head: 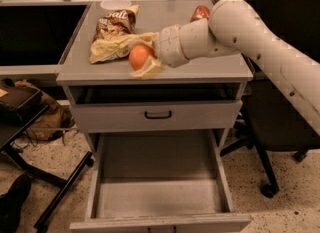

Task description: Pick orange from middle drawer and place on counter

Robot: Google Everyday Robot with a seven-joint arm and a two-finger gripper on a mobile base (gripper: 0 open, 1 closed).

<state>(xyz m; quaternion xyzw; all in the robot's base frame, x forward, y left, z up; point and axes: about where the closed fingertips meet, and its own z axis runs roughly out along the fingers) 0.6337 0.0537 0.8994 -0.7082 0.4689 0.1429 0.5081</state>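
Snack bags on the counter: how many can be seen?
1. A brown bag lies at the back left of the counter; its yellow end is toward the front. The gripper holds the orange beside the bag's yellow end.

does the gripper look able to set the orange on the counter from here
Probably yes: the gripper, shut on the orange, is over the front half of the counter, with bare surface beneath; the chip bag lies just behind.
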